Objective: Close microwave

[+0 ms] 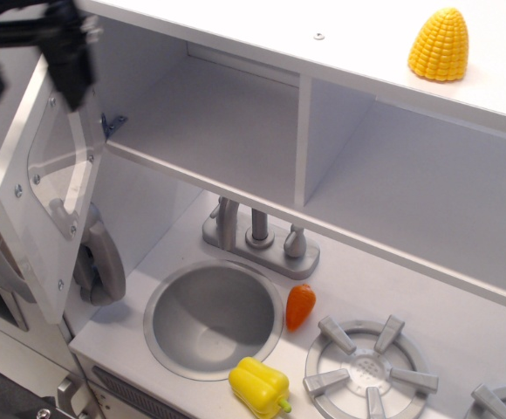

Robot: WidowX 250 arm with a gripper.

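Observation:
The microwave [209, 122] is a light grey compartment in the upper left of the toy kitchen. Its door [35, 188] stands swung wide open to the left, with the clear window [57, 161] facing the inside. My black gripper [28, 74] is blurred at the top left corner, just above the door's top edge. Its two fingers [70, 70] hang apart with nothing between them. One finger is on the inner side of the door's top edge, the other further left. I cannot tell whether it touches the door.
A yellow corn cob [440, 44] stands on the top shelf. Below are a faucet [257, 236], a round sink [214, 319], an orange vegetable [300, 305], a yellow pepper [259, 387] and a burner [371, 367]. A grey phone handset [100, 262] hangs under the door.

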